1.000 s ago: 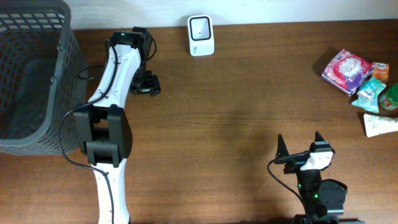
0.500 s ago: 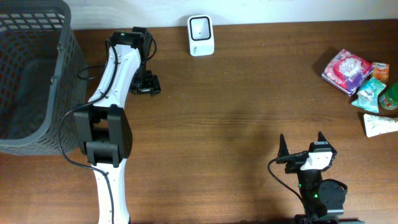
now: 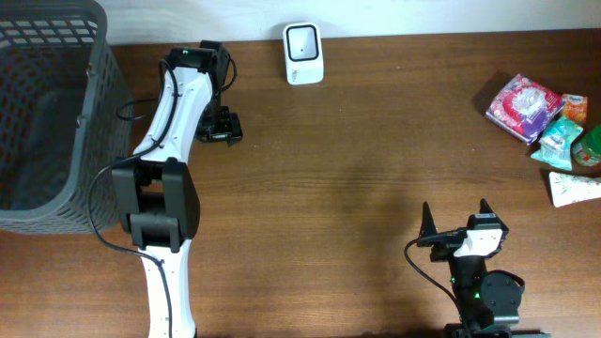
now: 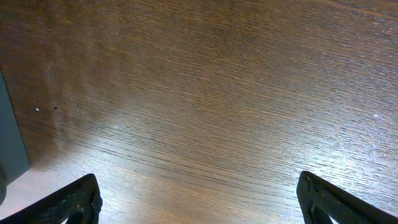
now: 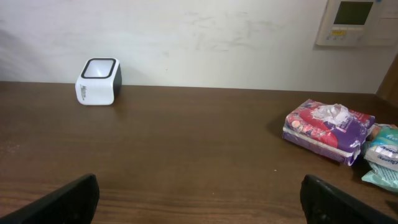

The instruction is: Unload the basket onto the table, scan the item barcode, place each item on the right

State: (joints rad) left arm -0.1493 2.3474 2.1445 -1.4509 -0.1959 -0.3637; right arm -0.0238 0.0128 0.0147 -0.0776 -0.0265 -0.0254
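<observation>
The right gripper is standing wide and empty, the purple packet lying ahead-right of its jaws and the scanner ahead-left, likely staged for a carry across; the left gripper is gaping, empty, over the table

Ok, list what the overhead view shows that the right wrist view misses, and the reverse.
Only overhead: the grey basket at the table's left end, the left arm, the right arm, and a white packet near the right edge.
Only right wrist: a wall panel mounted on the pale wall behind the table.
Both: the pale wall, the white scanner, the purple packet, the teal packet and the brown table.
</observation>
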